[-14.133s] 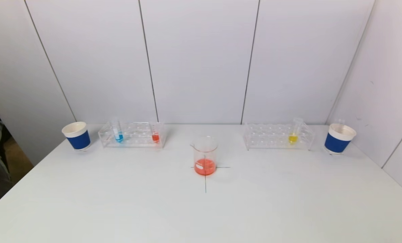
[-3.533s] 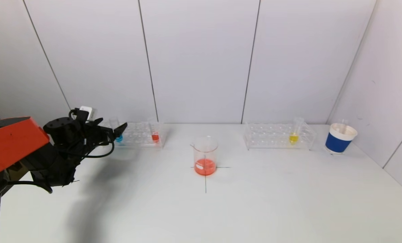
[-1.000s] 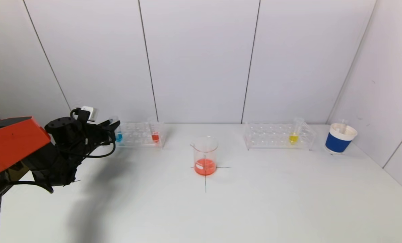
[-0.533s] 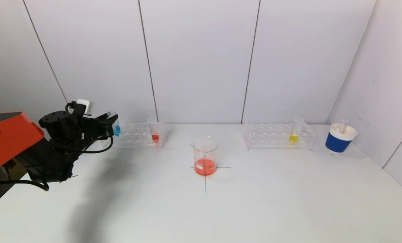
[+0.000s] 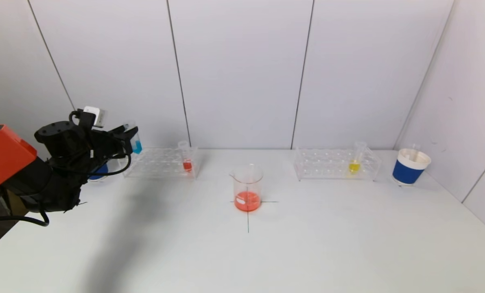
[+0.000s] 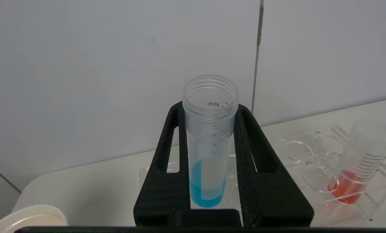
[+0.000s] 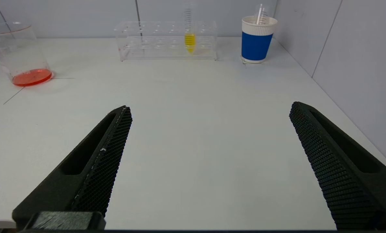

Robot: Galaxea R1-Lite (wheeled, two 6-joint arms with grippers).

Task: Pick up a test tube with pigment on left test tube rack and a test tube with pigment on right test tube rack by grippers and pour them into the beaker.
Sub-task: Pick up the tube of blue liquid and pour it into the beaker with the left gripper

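Note:
My left gripper is shut on a clear test tube with blue pigment, held upright above the left end of the left test tube rack. A tube with red pigment still stands in that rack. The beaker, with orange-red liquid, sits mid-table. A tube with yellow pigment stands in the right test tube rack. My right gripper hangs open and empty over the near right table, outside the head view.
A blue-and-white paper cup holding an empty tube stands at the far right by the wall. Another such cup sits behind my left arm. A cross mark lies under the beaker. White wall panels close the back and right.
My left gripper has risen with the blue-pigment tube, lifting it up out of the left rack. The right arm has not moved.

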